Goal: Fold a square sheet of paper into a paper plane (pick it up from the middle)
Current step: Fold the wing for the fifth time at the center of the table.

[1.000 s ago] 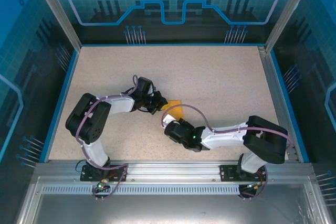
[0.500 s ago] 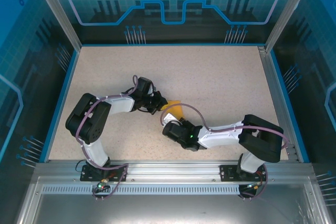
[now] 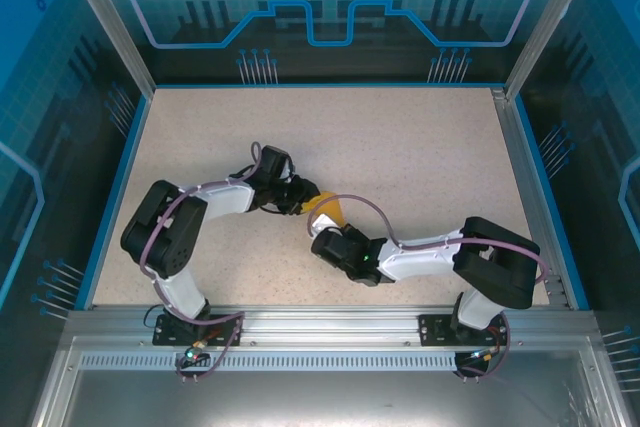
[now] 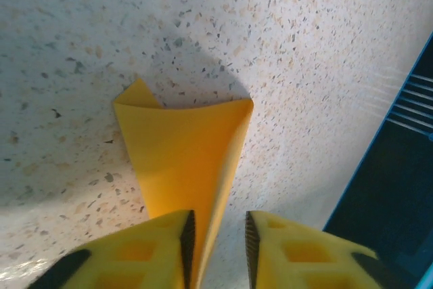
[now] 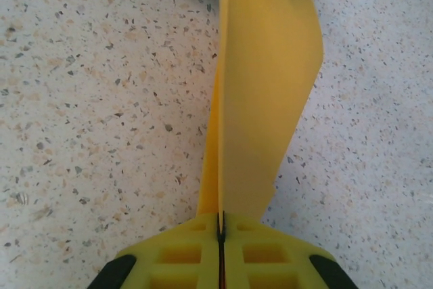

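Note:
The orange-yellow sheet of paper [image 3: 329,209] is folded lengthwise into a narrow, dart-like shape and stands on edge at mid-table between both arms. My right gripper [image 5: 220,218] is shut on its near end, the two layers pinched flat between the pads, and the paper [image 5: 267,79] runs away from it. From the left, my left gripper [image 4: 216,225] is open. The paper [image 4: 183,153] leans against its left finger [image 4: 162,241], with a clear gap to the right finger. In the top view the left gripper [image 3: 304,197] and right gripper [image 3: 322,235] nearly meet at the paper.
The speckled table [image 3: 420,147] has a raised blue rim [image 3: 527,177] and aluminium corner posts [image 3: 110,22]. The right arm's cable [image 3: 372,210] arches over the paper. Open surface lies behind and to both sides.
The left gripper's jaws have parted and released their pinch on the paper. The right gripper has closed onto the paper's near end. The paper now stands more upright.

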Controlling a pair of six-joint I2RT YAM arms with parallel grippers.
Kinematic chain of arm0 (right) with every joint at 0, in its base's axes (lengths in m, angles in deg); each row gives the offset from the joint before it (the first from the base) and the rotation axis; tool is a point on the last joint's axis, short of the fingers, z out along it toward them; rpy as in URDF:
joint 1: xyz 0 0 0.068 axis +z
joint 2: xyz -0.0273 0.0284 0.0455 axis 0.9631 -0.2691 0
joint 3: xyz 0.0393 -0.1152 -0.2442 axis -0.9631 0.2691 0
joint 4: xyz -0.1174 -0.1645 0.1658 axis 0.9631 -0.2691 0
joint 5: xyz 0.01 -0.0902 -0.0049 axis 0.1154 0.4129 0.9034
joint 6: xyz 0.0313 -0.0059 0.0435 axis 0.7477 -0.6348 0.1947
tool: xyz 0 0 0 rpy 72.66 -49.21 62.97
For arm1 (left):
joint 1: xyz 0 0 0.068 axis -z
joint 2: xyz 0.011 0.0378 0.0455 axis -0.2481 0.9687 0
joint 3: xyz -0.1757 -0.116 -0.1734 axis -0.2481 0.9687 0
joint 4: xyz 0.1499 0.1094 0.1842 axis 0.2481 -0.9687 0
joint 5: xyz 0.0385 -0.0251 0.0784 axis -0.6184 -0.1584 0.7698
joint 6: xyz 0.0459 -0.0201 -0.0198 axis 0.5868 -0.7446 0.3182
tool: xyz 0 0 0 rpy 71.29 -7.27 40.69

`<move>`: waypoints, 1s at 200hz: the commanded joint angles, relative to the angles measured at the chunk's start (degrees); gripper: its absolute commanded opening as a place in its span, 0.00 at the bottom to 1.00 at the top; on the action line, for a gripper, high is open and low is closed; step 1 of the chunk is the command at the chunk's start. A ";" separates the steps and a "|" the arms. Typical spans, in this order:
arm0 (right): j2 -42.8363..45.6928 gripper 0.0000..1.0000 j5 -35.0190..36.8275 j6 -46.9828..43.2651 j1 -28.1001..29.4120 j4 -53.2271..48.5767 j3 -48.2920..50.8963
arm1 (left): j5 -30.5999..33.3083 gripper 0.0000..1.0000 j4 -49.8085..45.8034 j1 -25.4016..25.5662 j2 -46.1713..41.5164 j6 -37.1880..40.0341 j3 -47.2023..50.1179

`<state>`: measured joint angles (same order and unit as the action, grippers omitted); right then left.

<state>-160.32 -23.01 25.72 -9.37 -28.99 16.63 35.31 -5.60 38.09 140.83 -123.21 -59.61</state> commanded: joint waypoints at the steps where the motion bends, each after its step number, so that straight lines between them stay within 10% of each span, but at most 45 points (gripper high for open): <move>1: 0.10 0.07 -4.27 -0.14 -1.94 7.67 2.24 | 3.06 0.44 -4.39 -0.95 -2.90 1.32 -1.36; 39: -0.50 0.07 -7.03 -1.07 -3.52 12.13 3.02 | 3.78 0.65 -7.67 -2.30 -3.24 1.24 -1.33; 200: 2.23 0.07 -31.52 8.49 -15.49 23.49 10.50 | 5.16 0.75 -10.49 -2.32 -8.62 4.25 -0.24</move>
<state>-159.97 -50.00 32.08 -23.52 -8.64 25.90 40.86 -14.87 36.10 133.45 -121.27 -59.92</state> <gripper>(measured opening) 0.071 0.726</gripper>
